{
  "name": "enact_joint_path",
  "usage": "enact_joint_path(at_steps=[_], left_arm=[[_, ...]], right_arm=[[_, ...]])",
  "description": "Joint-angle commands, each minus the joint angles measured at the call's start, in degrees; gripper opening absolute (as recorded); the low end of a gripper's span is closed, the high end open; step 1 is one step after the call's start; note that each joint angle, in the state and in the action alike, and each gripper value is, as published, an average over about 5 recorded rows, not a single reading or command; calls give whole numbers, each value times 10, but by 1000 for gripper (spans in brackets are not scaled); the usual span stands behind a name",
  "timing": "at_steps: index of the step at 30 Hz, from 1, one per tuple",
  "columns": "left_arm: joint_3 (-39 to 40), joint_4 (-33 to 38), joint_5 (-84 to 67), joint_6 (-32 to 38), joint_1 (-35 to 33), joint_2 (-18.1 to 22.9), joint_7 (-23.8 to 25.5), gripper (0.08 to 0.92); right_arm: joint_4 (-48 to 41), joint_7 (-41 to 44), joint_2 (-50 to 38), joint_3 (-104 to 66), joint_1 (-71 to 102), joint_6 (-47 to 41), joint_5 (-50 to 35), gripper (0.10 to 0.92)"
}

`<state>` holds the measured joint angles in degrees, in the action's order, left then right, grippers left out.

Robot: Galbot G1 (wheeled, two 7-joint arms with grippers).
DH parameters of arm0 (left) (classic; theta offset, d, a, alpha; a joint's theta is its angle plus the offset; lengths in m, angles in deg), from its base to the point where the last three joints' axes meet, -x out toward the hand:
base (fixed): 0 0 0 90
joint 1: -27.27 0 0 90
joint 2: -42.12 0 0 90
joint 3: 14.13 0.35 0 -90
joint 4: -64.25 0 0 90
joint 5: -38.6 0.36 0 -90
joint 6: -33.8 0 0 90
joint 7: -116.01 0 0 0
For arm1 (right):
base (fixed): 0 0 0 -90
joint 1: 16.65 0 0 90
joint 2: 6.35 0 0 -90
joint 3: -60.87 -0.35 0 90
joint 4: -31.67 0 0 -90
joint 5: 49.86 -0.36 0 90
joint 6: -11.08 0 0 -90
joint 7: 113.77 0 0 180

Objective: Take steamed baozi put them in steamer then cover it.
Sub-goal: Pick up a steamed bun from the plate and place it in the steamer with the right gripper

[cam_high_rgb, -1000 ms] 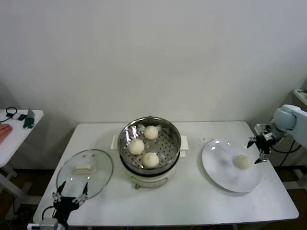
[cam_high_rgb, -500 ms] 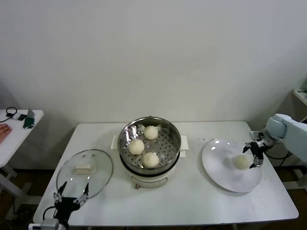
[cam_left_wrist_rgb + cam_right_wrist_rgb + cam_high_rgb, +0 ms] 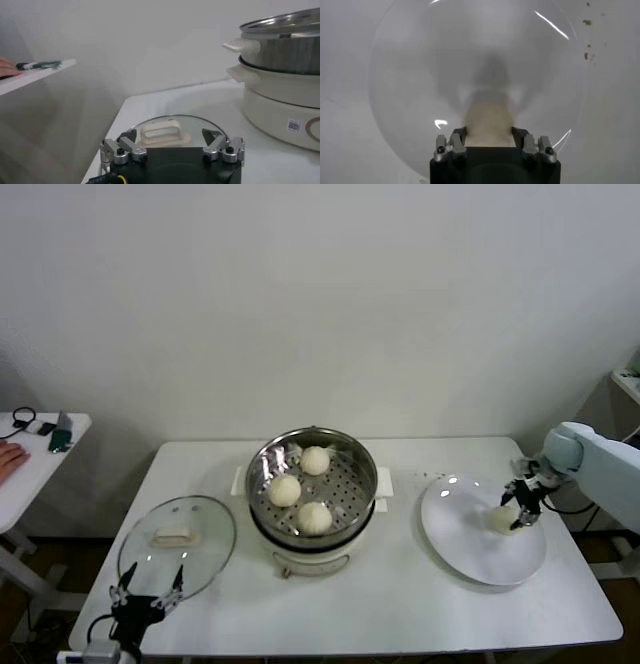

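On the white table the steamer stands in the middle with three buns resting on its perforated tray. The fourth bun sits on the white plate to the steamer's right, and the right gripper is down on it, one finger on each side of the dough; the right wrist view shows the bun filling the space between the fingers, which are closing on it. The plate lies under it in that view. The glass lid lies flat on the table to the steamer's left, its cream handle facing up. The left gripper hangs at the table's near edge just beside the lid, its fingers spread wide apart and holding nothing; its wrist view shows the lid in front of them and the steamer beyond.
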<state>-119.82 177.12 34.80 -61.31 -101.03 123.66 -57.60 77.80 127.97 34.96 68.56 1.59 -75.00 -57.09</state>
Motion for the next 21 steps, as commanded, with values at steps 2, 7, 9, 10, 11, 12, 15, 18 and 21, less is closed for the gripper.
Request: enact_joint_path(at_steps=[2,7,9,10,11,12,15,18,21], left_arm=[[1,-1,-1,-1,2,-1,0,823],[4,1,0,-3,7,-1,1,823],[5,3,0,-3,7,-1,1,823],[5,4,0,-3,7,-1,1,823],[6,5,0,-3,7,-1,1,823],[6,6,-1,-3,7,0,1,823],[6,9,-2,-3,7,0,1,823],[6,10,-3,-2,5,0,1,823],[5,10,-5,-2,5,0,1,823]], right_arm=[[66,22,-7,135,-175,-12,-117,628],[189,22,15,291,-394,-56,-229,628],[241,22,34,328,-463,-78,-257,628],[268,21,46,339,-495,-91,-272,628],[293,18,58,343,-522,-105,-287,628],[312,16,69,343,-539,-116,-298,628],[366,0,107,331,-573,-153,-347,628],[405,-17,143,308,-575,-182,-390,628],[429,-41,180,276,-549,-211,-416,628]])
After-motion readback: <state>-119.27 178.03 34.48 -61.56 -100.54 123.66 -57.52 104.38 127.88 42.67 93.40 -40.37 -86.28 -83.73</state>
